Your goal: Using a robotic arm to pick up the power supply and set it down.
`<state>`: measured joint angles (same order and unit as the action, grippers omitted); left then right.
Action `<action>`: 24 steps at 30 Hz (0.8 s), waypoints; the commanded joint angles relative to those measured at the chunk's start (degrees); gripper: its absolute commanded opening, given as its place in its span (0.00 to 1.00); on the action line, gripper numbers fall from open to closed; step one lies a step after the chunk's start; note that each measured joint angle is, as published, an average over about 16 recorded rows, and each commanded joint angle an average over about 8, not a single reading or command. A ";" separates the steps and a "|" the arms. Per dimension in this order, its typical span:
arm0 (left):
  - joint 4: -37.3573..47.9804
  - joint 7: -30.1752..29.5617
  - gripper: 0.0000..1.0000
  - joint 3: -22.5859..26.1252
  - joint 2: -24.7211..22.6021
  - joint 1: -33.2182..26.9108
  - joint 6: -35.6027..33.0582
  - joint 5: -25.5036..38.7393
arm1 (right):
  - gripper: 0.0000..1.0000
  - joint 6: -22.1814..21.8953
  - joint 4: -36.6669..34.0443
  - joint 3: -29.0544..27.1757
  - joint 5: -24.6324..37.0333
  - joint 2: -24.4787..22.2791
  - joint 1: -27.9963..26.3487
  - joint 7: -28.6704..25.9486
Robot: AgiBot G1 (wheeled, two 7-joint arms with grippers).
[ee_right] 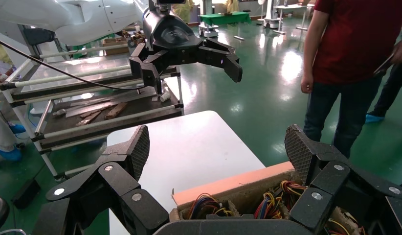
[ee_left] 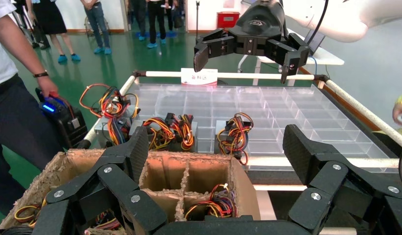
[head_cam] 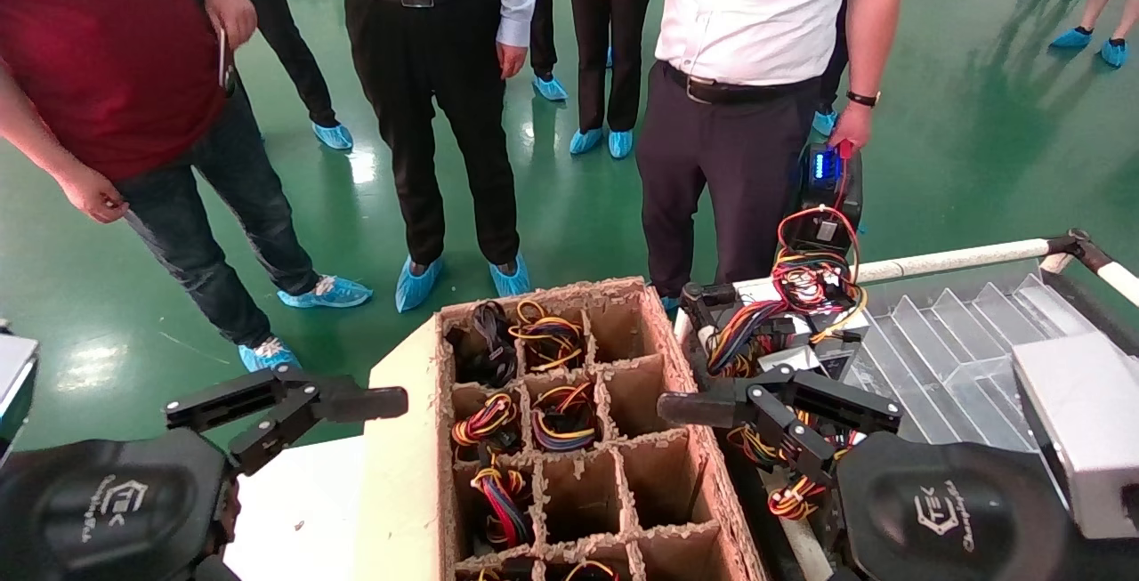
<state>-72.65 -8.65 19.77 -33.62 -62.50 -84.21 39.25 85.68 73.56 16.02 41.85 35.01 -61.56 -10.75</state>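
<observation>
a: where's the next power supply [head_cam: 561, 416]?
b: upright in a middle cell of the cardboard crate [head_cam: 663, 359], wires on top, long axis running down into the cell.
a: which arm is nearer?
b: i'd say the right gripper [head_cam: 779, 412]. it hovers at the crate's right edge, fingers apart and holding nothing, so the unit lies just to its left and lower. the left gripper [head_cam: 285, 407], also spread and empty, hangs off the crate's left side, a little farther away.

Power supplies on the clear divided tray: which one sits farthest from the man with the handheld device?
The power supply standing alone with its wire loop on top. The other two cluster nearer the tray corner beside him.
</observation>
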 commanded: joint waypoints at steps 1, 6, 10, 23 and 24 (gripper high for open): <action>0.00 0.00 1.00 0.00 0.00 0.00 0.00 0.00 | 1.00 0.00 0.00 0.00 0.00 0.00 0.00 0.00; 0.00 0.00 1.00 0.00 0.00 0.00 0.00 0.00 | 1.00 0.00 0.00 0.00 0.00 0.00 0.00 0.00; 0.00 0.00 1.00 0.00 0.00 0.00 0.00 0.00 | 1.00 0.00 0.00 0.00 0.00 0.00 0.00 0.00; 0.00 0.00 0.28 0.00 0.00 0.00 0.00 0.00 | 1.00 0.00 0.00 0.00 0.00 0.00 0.00 0.00; 0.00 0.00 0.16 0.00 0.00 0.00 0.00 0.00 | 1.00 0.00 0.00 0.00 0.00 0.00 0.00 0.00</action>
<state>-72.65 -8.65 19.77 -33.62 -62.50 -84.21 39.25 85.68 73.56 16.02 41.85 35.01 -61.56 -10.75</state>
